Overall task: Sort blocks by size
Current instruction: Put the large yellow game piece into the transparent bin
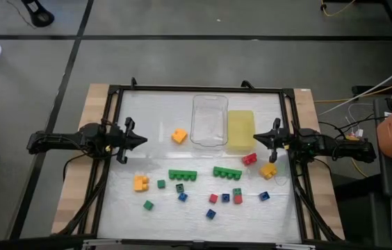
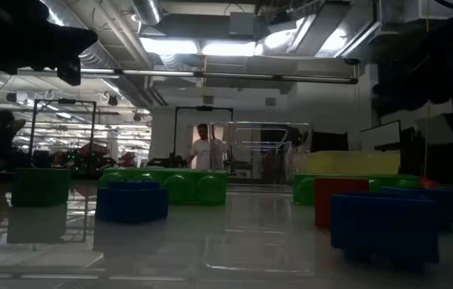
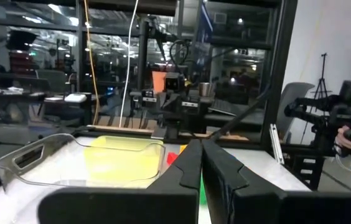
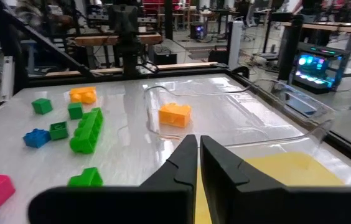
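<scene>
- No brand, label or writing can be read in any view.
- The left gripper hangs over the left side of the table, jaws pressed together and holding nothing; its wrist view shows the two dark fingers meeting at a thin seam.
- The right gripper hangs at the right side, just beside the yellow tray, jaws likewise closed and empty, as its wrist view shows.
- The clear tray and the yellow tray stand side by side at the middle back of the table, touching or nearly so.
- The blocks lie scattered across the front half: two long green bars and end to end, an orange block at the left, small green, blue and red cubes in front of the bars.
- One orange block sits apart, just left of the clear tray and between the left gripper and that tray.
- A red block and an orange block lie near the right gripper, in front of the yellow tray.
- In the low view a blue block and a larger blue one partly hide the green bars behind them.
- A person stands in the room beyond the table.
</scene>
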